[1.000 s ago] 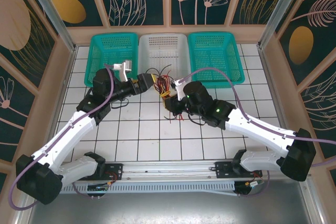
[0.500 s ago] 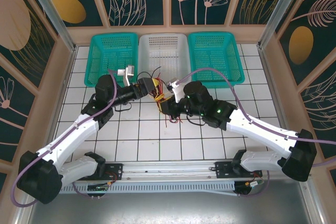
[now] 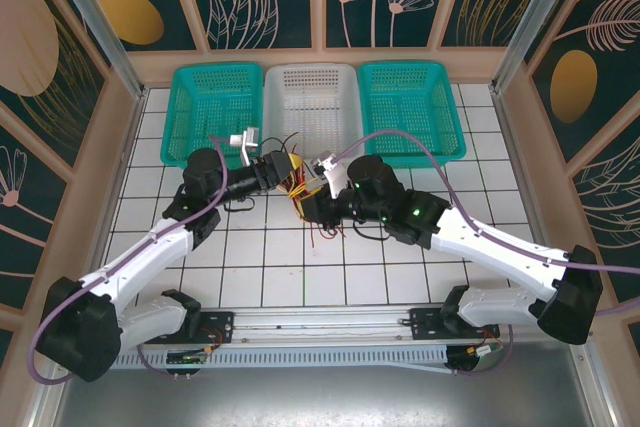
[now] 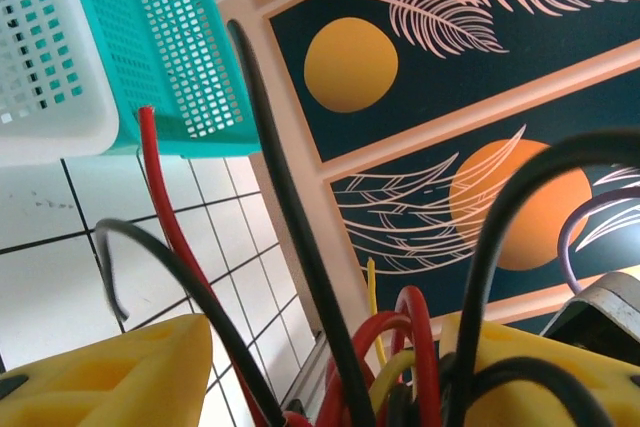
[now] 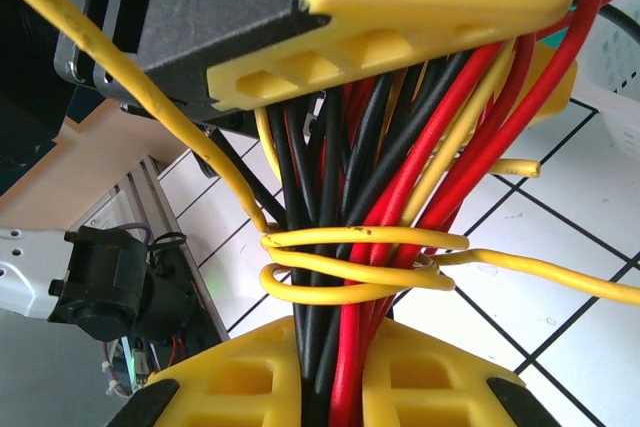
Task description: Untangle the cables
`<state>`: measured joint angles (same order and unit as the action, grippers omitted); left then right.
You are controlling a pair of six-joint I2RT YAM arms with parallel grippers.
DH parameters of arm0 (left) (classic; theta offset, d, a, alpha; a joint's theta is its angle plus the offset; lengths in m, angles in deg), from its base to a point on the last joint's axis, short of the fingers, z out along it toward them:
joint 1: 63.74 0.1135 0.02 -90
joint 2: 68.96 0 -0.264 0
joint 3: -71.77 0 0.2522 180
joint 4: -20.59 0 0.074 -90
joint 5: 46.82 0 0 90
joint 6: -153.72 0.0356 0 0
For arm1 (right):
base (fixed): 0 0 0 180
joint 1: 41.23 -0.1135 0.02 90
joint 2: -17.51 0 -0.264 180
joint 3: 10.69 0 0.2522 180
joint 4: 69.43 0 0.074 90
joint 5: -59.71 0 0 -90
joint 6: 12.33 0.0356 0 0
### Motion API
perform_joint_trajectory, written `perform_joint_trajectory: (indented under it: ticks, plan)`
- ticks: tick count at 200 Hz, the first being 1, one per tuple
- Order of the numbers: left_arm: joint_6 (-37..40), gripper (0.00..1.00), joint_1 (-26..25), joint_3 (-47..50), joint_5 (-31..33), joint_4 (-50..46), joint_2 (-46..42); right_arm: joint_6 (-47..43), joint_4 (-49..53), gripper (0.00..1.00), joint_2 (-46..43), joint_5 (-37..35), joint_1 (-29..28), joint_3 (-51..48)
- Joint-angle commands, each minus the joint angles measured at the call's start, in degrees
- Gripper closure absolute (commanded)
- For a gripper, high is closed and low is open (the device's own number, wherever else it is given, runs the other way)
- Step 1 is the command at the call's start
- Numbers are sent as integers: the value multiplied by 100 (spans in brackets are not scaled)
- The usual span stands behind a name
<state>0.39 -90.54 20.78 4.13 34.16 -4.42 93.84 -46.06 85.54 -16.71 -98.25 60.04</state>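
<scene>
The cables (image 3: 300, 183) are a bunch of red, yellow and black wires held up above the tiles at mid-table, between both grippers. My left gripper (image 3: 285, 169) is part open round the bunch from the upper left; its yellow fingers (image 4: 100, 377) flank red, black and yellow wires (image 4: 300, 247). My right gripper (image 3: 311, 202) holds the same bunch from below right. In the right wrist view the wires (image 5: 400, 157) run straight through my right gripper (image 5: 335, 372), shut on them. One yellow wire (image 5: 350, 267) is wound in loops round the bunch, just above those fingers. Loose wire ends stick out around.
Three baskets stand along the far wall: teal (image 3: 215, 107), white (image 3: 312, 97), teal (image 3: 410, 107). Lilac arm cables (image 3: 400, 137) arch over both arms. Patterned walls close in the white tiled floor (image 3: 270, 257) on three sides.
The left gripper has moved right and toward the right gripper, which shifted left. The stretch of the bunch between them has become shorter.
</scene>
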Motion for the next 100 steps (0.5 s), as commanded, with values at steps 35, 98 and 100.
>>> perform_joint_trajectory:
  ticks: [35,98,100]
  plan:
    - [-406,25,-35,404,-165,897,-127,-23,-376,86,88,-102,-21,358]
    - [-481,1,-35,1067,980,1672,-1230,476,-537,85,-75,219,270,329]
    - [-477,1,-35,1069,981,1684,-1250,487,-541,85,-78,244,281,331]
